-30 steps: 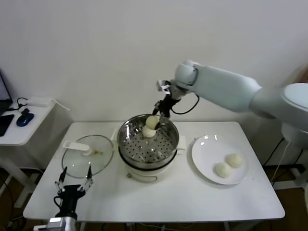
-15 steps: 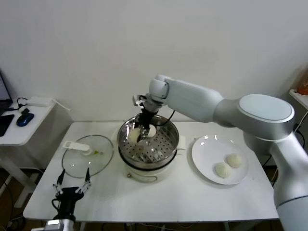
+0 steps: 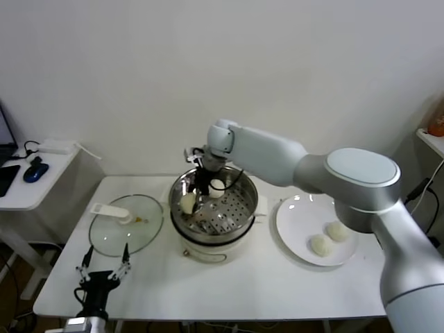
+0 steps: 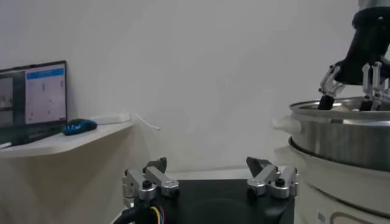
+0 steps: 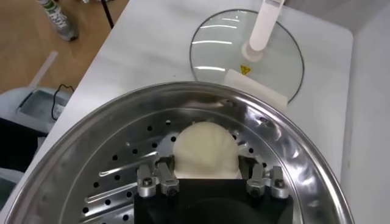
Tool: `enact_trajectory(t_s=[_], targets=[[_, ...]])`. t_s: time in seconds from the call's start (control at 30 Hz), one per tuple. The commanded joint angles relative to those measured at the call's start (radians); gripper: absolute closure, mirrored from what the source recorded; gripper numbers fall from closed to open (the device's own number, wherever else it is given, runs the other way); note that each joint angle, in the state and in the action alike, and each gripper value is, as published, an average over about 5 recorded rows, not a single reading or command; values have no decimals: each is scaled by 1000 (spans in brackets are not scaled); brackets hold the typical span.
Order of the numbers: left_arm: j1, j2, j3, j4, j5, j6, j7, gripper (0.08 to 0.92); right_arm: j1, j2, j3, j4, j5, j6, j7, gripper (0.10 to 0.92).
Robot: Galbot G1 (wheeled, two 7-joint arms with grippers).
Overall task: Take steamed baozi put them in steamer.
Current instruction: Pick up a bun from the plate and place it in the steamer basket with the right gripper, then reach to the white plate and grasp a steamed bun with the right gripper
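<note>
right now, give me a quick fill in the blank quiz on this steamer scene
1. The right claw holds a baozi over the steamer's ____ tray.
2. The white plate carries ____ baozi.
3. The glass lid lies on the robot's ____ of the steamer.
4. The left claw is ____.

Missing words: perforated; two; left; open

Head cam looks down from up high over the whole counter (image 3: 277, 284). Left wrist cam sits low, facing sideways at the steamer (image 4: 341, 134). Right wrist cam hangs close above that same steamer, looking in.
</note>
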Motion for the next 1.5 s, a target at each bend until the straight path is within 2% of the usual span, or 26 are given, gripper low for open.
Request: enact_trajectory(t_s=[0.03, 0.17, 0.4, 0.6, 0.8, 0.97, 1.07, 1.2, 1.5], targets=[[-2, 1, 1, 3, -2, -1, 0, 177, -16, 15, 8, -18, -16, 3, 0, 347], [-4, 1, 0, 5, -2, 0, 0, 177, -18, 13, 9, -18, -22, 7, 1, 335], [-4, -1, 1, 5, -1, 2, 0, 177, -12, -2, 9, -1, -31, 15, -4, 211], [-1, -1, -2, 1, -3, 3, -2, 177, 45, -66, -14, 75, -2, 21, -16, 203], [-1, -1, -4, -2, -4, 7, -2, 177, 218, -192, -107, 175, 70, 69, -60, 203], [-5, 5, -4, 3, -4, 9, -3, 177, 372, -348, -212, 321, 162, 99, -80, 203], [-10, 8, -3, 5, -7, 14, -7, 177, 428, -451, -261, 403, 170, 105, -90, 203], [-22, 8, -2, 8, -19, 22, -17, 177, 450, -583, -291, 488, 116, 108, -92, 203], [-41, 10, -14, 23, -26, 31, -18, 177, 329, -846, -233, 561, -140, 133, -79, 203]])
